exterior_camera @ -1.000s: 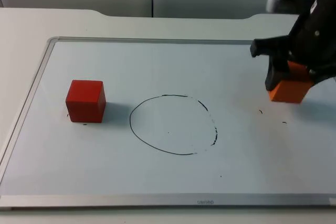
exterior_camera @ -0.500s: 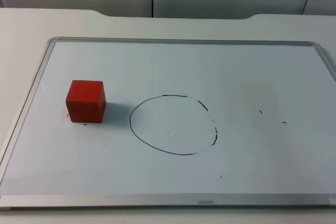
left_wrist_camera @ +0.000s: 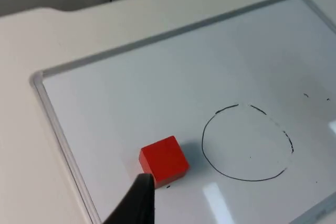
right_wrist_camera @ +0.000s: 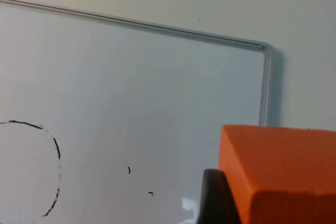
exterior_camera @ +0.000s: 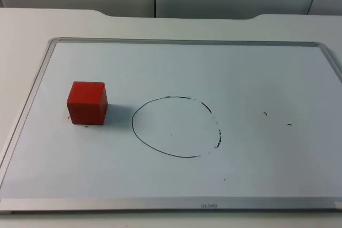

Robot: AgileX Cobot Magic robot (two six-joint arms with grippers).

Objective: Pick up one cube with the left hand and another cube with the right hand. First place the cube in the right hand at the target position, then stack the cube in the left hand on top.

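Orange cube, pinched by your right gripper; red cube sits beside the drawn circle; left gripper finger state unclear.

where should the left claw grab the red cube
Take the red cube by two opposite upright faces, coming straight down from above. It sits flat and square on the whiteboard, left of the drawn circle, with open space on every side.
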